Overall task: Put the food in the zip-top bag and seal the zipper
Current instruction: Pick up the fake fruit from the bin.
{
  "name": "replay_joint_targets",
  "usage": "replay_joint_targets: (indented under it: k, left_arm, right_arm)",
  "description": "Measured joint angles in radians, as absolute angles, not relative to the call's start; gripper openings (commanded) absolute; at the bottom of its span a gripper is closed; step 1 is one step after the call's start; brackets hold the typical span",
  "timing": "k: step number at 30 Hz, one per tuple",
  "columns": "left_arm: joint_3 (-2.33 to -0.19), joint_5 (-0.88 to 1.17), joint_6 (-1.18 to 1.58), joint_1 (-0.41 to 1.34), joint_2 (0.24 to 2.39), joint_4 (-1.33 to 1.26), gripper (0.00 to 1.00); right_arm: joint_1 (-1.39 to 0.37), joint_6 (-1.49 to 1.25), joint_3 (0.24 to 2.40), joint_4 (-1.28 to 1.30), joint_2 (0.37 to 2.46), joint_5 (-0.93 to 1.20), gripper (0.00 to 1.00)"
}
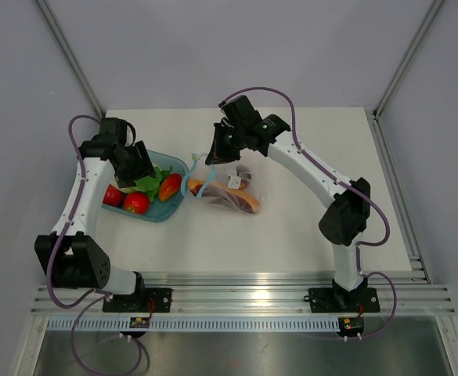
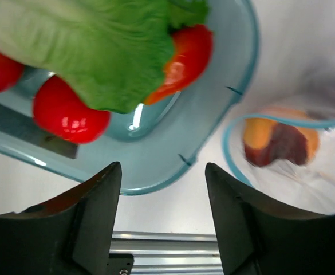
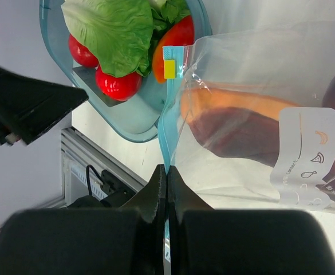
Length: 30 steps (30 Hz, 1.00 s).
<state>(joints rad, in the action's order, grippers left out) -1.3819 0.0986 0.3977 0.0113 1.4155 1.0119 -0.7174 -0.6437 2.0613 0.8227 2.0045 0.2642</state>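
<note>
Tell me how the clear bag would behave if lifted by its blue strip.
Probably floppy: the bag is thin, wrinkled film, so it would likely sag below the strip pinched by the right gripper. The orange piece and purple piece inside would likely slide to the low end. Its glossy film may be slippery.

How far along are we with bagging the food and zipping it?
Done: an orange piece and a purple piece lie inside the zip-top bag. In hand: the right hand is shut on the zipper, mouth open. To do: red pieces and lettuce sit in the bowl under the open left hand; sealing.
</note>
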Motion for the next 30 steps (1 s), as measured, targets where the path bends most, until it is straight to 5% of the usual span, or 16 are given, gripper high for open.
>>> replay_joint_targets:
  k: [7,10,24,30]
  left_arm:
    - [-1.297,-0.104,0.438,0.006,1.475,1.007,0.99]
    - [-1.276,-0.168,0.439,0.006,1.514,1.003,0.99]
    - [-1.18,-0.269,0.417,0.006,1.672,0.891,0.9]
    - [-1.167,-0.266,0.413,0.006,1.683,0.873,0.65]
  right_arm:
    - [-0.717,-0.643,2.036,0.809,1.985,0.265,0.0]
    - [-0.717,-0.643,2.026,0.805,1.98,0.265,0.0]
    - [-0.717,-0.632,2.024,0.806,1.975,0.265,0.0]
    - [-0.717,-0.628,2.027,0.811,1.975,0.265,0.0]
